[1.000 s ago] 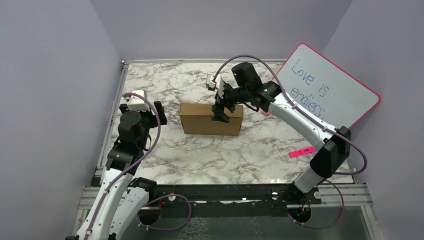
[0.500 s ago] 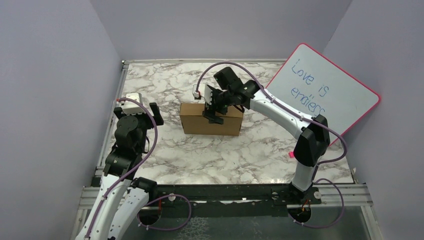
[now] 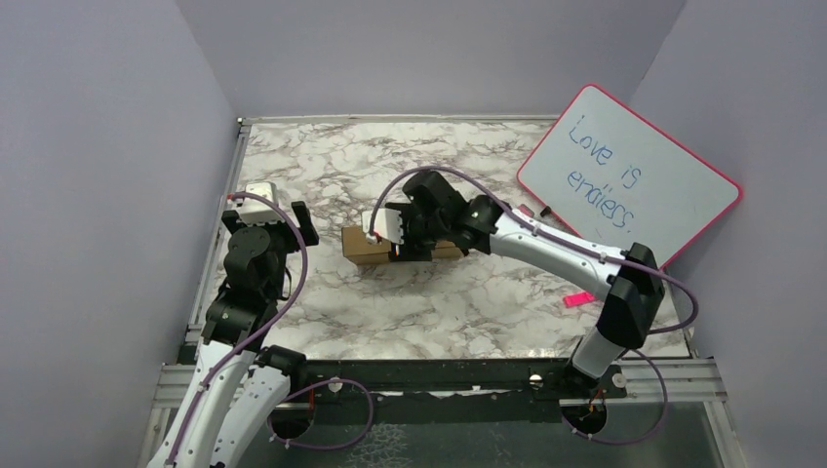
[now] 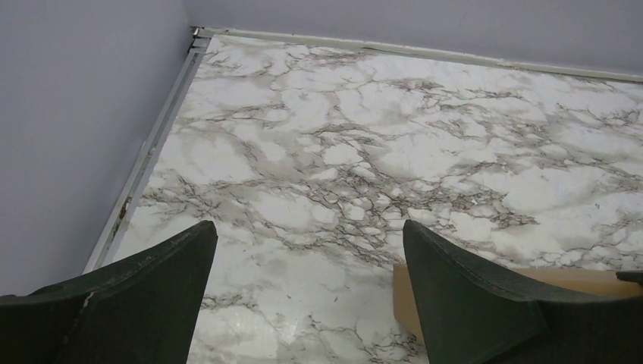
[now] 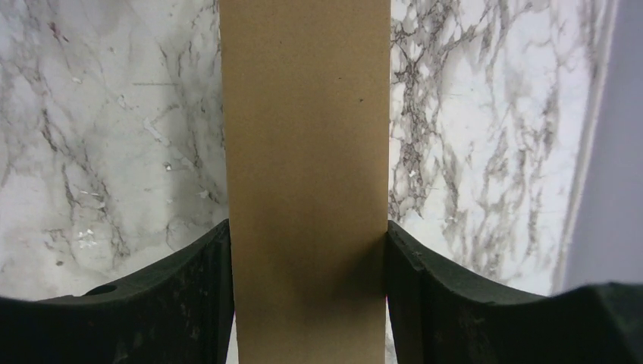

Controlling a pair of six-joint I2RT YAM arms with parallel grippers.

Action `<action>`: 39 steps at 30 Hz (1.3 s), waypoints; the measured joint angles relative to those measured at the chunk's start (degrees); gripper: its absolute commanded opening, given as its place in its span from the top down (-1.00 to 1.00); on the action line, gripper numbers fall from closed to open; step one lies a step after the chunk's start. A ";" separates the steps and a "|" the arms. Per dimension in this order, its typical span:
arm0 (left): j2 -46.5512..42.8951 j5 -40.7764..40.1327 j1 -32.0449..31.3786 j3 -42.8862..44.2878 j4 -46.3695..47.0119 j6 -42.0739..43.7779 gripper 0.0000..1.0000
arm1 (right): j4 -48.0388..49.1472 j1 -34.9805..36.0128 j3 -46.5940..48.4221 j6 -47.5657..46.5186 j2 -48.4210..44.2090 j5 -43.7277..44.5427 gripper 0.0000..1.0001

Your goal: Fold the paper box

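Cardboard first: the box (image 3: 363, 246) reads as a closed, shallow brown block rather than a flat sheet. It sits near the middle of the marble table (image 3: 468, 302), a little toward the left arm's side. From overhead I see only its left end and a sliver on the right, because the right gripper (image 3: 405, 239) sits directly over it. The right wrist view settles the grip: the box runs up the frame between the jaws, and both jaws press flat against its opposite faces with no gap, so I log the right gripper as clamped on the box. I cannot tell whether the box rests on the table or is raised just off it. The left gripper (image 4: 308, 227) is spread wide with nothing between its jaws, hanging over bare marble. One corner of the box shows at the lower right of its view, near but not touching. My judgement on progress: walls and lid look formed, and no loose flap or open slit shows on the faces I can see, so the folding is mostly or wholly done. What I judge is left: check the hidden faces for an untucked tab, press any seam home, set the box down square, and release. The whiteboard (image 3: 629, 180) leans at the right wall and a pink strip (image 3: 577, 298) lies on the table, both well apart from the work.
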 measured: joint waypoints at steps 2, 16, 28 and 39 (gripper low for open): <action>-0.17 -0.17 0.00 -0.07 0.00 0.00 -0.86 | 4.07 1.73 -4.17 -2.12 -2.40 3.52 0.05; -2.43 -2.38 0.04 -1.07 0.87 0.00 -0.86 | 46.69 6.86 -33.11 -16.96 -5.40 24.81 -0.42; -2.43 -2.38 0.11 -1.25 1.29 0.00 -0.86 | 46.73 13.35 -39.32 -9.22 -8.66 29.75 -1.00; -4.85 0.52 0.11 -3.06 2.03 0.20 -0.95 | 31.69 13.44 -36.70 13.55 -21.59 25.75 -1.00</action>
